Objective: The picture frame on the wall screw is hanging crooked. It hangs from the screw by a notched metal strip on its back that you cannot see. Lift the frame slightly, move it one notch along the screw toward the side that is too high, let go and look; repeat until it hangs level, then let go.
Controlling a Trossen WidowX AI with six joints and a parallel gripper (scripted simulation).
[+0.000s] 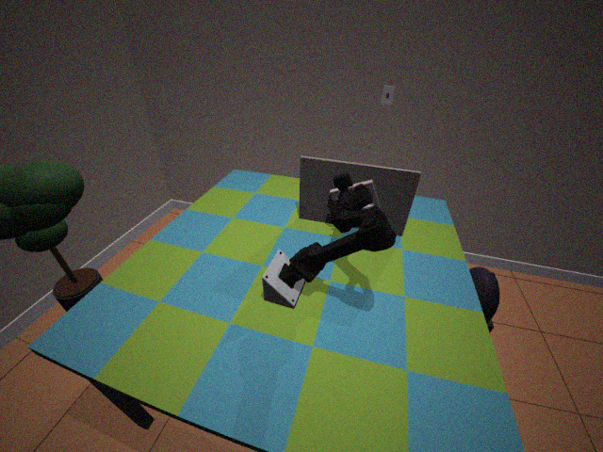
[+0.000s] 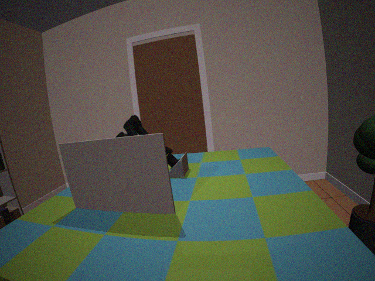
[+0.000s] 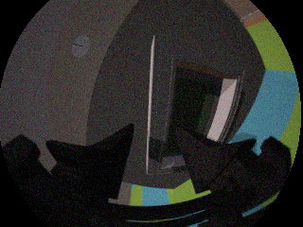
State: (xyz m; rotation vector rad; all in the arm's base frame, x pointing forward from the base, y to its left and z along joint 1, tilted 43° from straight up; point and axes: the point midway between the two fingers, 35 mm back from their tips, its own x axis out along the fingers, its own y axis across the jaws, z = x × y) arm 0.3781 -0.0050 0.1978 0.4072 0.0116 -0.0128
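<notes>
The black parallel-jaw hand is partly open and grips nothing. The small white-edged dark picture frame hangs on the grey upright wall panel standing on the checked worktop, just ahead of the hand and slightly to its right, its edge seemingly short of both fingers.

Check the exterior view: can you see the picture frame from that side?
No, the grey board stands between the camera and the frame, so only the board's back and the top of the arm show.
</notes>
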